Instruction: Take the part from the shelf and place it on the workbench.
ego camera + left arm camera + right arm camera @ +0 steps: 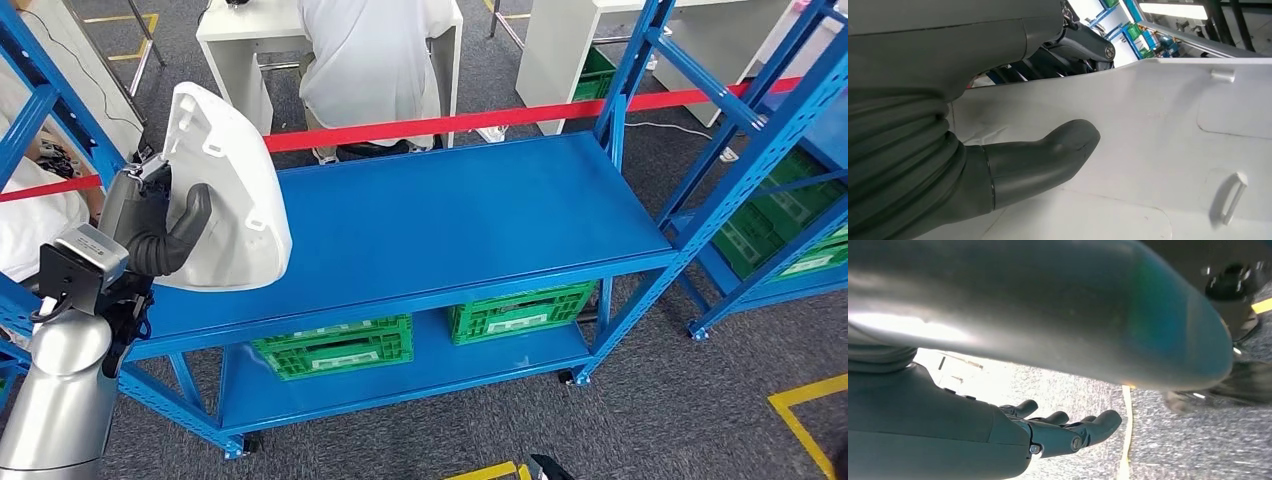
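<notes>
**White part held up over the blue shelf's left end**

The part (pixel 225 190) is a large white moulded plastic shell, rounded at its top and bottom edges, with a smooth matte surface. Small raised tabs and shallow outlined panels mark the face that shows. It stands nearly upright, tilted a little, above the left end of the shelf (pixel 470 215), a blue metal deck.

The left hand (pixel 160 225) grips the part at its left edge. Its thick grey thumb (pixel 1048 160) presses flat against the white face, and the darker fingers reach behind the shell. The silver forearm rises from the lower left corner of the head view.

The right hand (pixel 1058 432) hangs over speckled grey floor, holding nothing, its fingers apart and loosely extended.
</notes>
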Robot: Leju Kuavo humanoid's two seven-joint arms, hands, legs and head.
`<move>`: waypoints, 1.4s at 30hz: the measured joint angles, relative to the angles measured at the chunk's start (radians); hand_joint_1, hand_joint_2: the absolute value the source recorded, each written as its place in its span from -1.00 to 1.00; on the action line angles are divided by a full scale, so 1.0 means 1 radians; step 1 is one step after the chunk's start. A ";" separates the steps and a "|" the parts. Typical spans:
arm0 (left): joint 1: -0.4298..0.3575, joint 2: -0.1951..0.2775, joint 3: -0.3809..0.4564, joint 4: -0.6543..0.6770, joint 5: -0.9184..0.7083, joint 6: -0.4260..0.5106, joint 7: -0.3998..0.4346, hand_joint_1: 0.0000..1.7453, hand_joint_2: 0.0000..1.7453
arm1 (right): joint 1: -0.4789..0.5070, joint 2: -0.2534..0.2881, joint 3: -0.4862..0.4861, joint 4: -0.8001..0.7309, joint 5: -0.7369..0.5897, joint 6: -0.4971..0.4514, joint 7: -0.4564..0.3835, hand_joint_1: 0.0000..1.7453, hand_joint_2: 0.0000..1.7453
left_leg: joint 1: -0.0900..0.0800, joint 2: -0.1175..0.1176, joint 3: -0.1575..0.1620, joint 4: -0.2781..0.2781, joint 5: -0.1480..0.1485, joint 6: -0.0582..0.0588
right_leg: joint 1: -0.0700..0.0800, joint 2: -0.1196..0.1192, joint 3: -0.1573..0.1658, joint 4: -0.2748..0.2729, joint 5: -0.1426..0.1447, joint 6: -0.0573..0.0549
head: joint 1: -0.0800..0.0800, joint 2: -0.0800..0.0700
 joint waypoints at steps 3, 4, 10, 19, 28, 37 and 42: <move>0.010 0.001 0.000 -0.002 -0.008 0.000 0.002 1.00 1.00 | 0.000 0.000 -0.002 0.000 0.000 0.000 0.000 -1.00 -1.00 | -0.002 0.000 -0.045 0.013 0.025 -0.003 | 0.006 0.000 0.066 -0.027 0.047 -0.006 | 0.000 0.000; 0.012 0.001 0.000 -0.004 -0.010 0.000 0.002 1.00 1.00 | -0.001 0.000 -0.002 0.000 0.000 0.000 0.000 -1.00 -1.00 | -0.002 0.000 -0.059 0.020 0.032 -0.006 | 0.008 0.000 0.112 -0.091 0.058 -0.010 | 0.000 0.000; 0.016 0.008 0.003 -0.015 -0.016 0.000 0.000 1.00 1.00 | -0.004 0.001 -0.003 0.000 0.000 0.000 0.002 -1.00 -1.00 | -0.002 -0.002 -0.086 0.030 0.061 -0.039 | 0.015 -0.002 0.187 -0.236 0.068 -0.043 | 0.002 0.000; 0.046 0.027 0.006 -0.019 -0.018 0.002 -0.009 1.00 1.00 | -0.005 0.004 -0.003 0.000 0.004 -0.001 0.000 -1.00 -1.00 | 0.020 -0.002 -0.047 0.216 -0.067 -0.071 | 0.011 -0.012 0.075 -0.241 0.170 -0.049 | -0.002 0.000; 0.065 0.049 0.015 -0.048 -0.018 0.012 -0.020 1.00 1.00 | 0.003 0.007 -0.003 0.000 0.013 0.001 0.004 -1.00 -1.00 | 0.003 0.001 0.054 -0.012 -0.034 -0.009 | -0.003 -0.007 0.015 -0.167 0.123 0.000 | 0.002 0.000; 0.064 0.043 0.024 -0.058 -0.031 0.012 0.009 1.00 1.00 | -0.006 0.004 -0.004 -0.001 0.020 0.002 0.019 -1.00 -1.00 | -0.005 0.001 -0.074 0.022 0.053 -0.019 | 0.019 -0.005 0.201 -0.212 0.059 -0.025 | 0.004 0.000; 0.064 0.036 0.032 -0.059 -0.039 0.006 0.011 1.00 1.00 | -0.009 0.005 -0.004 -0.001 0.025 0.004 0.015 -1.00 -1.00 | 0.000 0.002 -0.099 0.048 0.031 -0.049 | 0.018 -0.009 0.190 -0.254 0.085 -0.054 | 0.004 0.000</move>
